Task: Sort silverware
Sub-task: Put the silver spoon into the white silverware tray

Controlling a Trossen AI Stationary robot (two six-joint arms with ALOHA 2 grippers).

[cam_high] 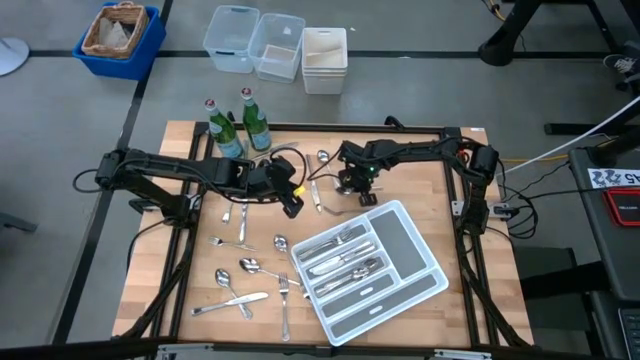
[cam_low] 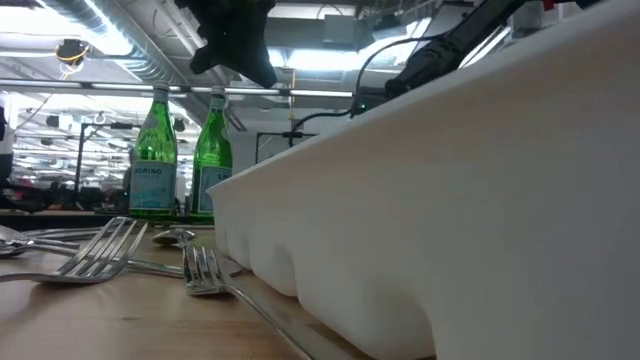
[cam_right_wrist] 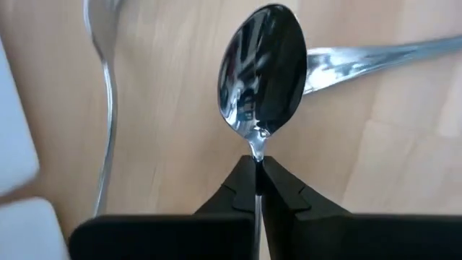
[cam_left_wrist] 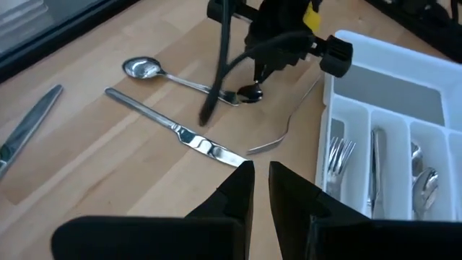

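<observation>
My right gripper (cam_high: 352, 190) stands at the table's far middle, shut on a silver spoon (cam_right_wrist: 261, 68), just beyond the white divided tray (cam_high: 432, 285). The tray holds forks, knives and spoons (cam_high: 342, 258) in its slots. Beside the held spoon, another spoon (cam_left_wrist: 141, 67), a knife (cam_left_wrist: 177, 131) and a fork (cam_left_wrist: 280, 136) lie flat on the wood. My left gripper (cam_high: 292, 207) hovers a little to the left, above the knife. Its fingers (cam_left_wrist: 260, 177) stand only narrowly apart, with nothing between them. More silverware (cam_high: 245, 268) lies scattered near the left front. My right gripper pinches the spoon's thin neck (cam_right_wrist: 258, 153), just behind the bowl, between its two fingertips. The fingers come steeply from above. The bowl (cam_left_wrist: 250, 93) hangs below them, close over the wood; whether its tip touches the table, I cannot tell.
Two green glass bottles (cam_high: 228, 132) (cam_high: 256, 122) stand upright at the table's far left. Beyond the far edge sit a blue bin (cam_high: 120, 40) and clear containers (cam_high: 255, 42). In the low view, forks (cam_low: 105, 250) lie in front of the tray's wall (cam_low: 450, 200).
</observation>
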